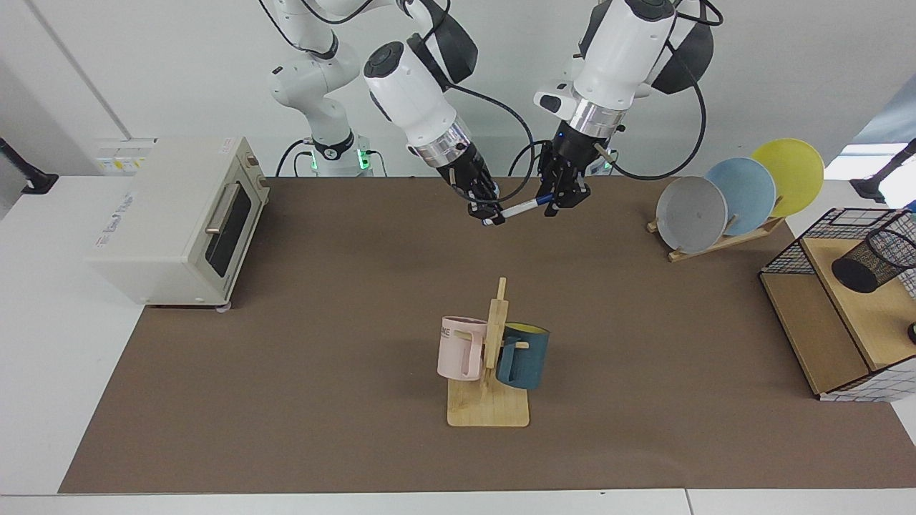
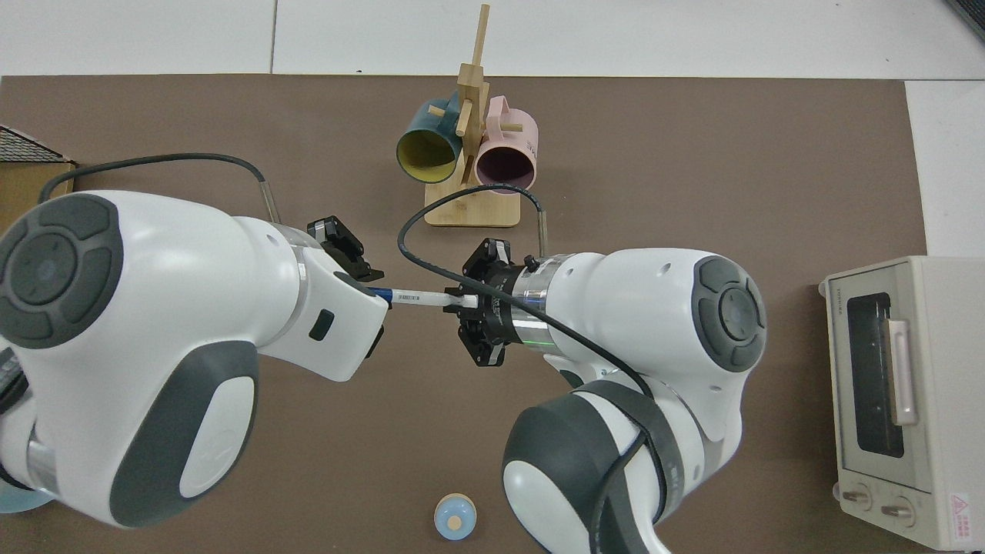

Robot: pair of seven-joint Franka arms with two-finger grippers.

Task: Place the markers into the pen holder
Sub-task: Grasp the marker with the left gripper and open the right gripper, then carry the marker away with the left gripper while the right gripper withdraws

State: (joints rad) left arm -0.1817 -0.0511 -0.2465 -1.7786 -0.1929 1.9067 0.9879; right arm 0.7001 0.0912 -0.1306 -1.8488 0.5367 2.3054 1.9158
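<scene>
The marker [image 1: 517, 209] is held off the table at the far side, near level, its tail end clamped in the right gripper [image 1: 488, 212]. Its capped end is reached by the left gripper [image 1: 559, 203], whose fingers are set around the cap; whether they are already pressed onto it cannot be told, since in the top view that end is hidden under the left wrist. A handover between the arms appears to be in hand. The pen holder [image 1: 874, 260] stands upright on the wooden shelf [image 1: 866, 315] inside the wire basket [image 1: 801, 247], well apart from both grippers.

If the right gripper is released before the cap is firmly gripped, the marker could be dropped. If only the cap is held, it might be pulled off. The holder could also be tipped over when the marker is pushed in.
</scene>
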